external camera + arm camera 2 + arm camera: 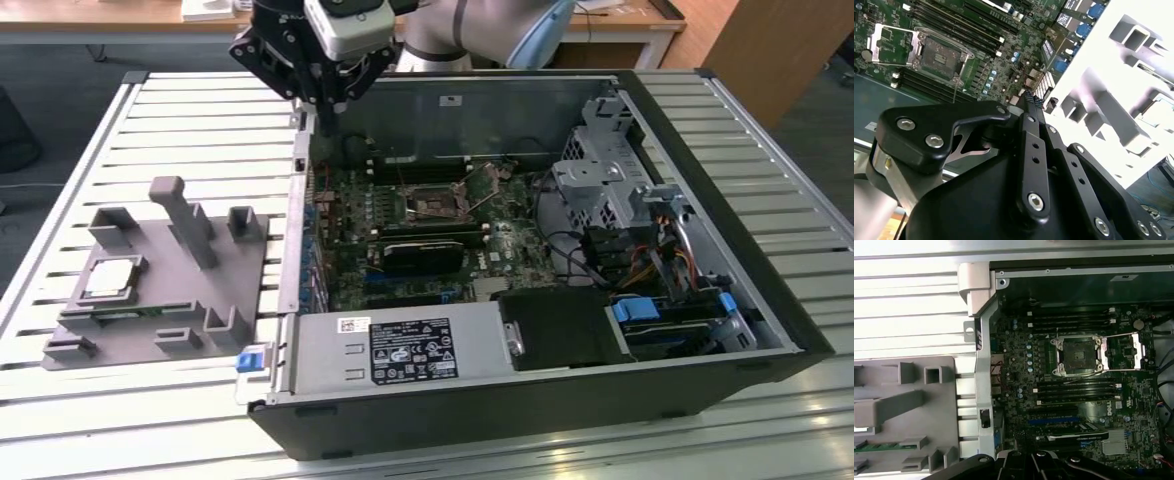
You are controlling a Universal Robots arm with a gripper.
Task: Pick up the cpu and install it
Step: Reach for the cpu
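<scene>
Jaws pinched together on nothing, the gripper (326, 120) hangs over the open computer case's (534, 420) side wall. The cpu (114, 278) lies in the grey tray (187, 300) beside the case, well apart from the gripper.

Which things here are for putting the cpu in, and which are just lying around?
For the job: cpu on the grey tray; open, empty socket; gripper.
Just there: power supply; drive cage; green memory stick in the tray.
</scene>
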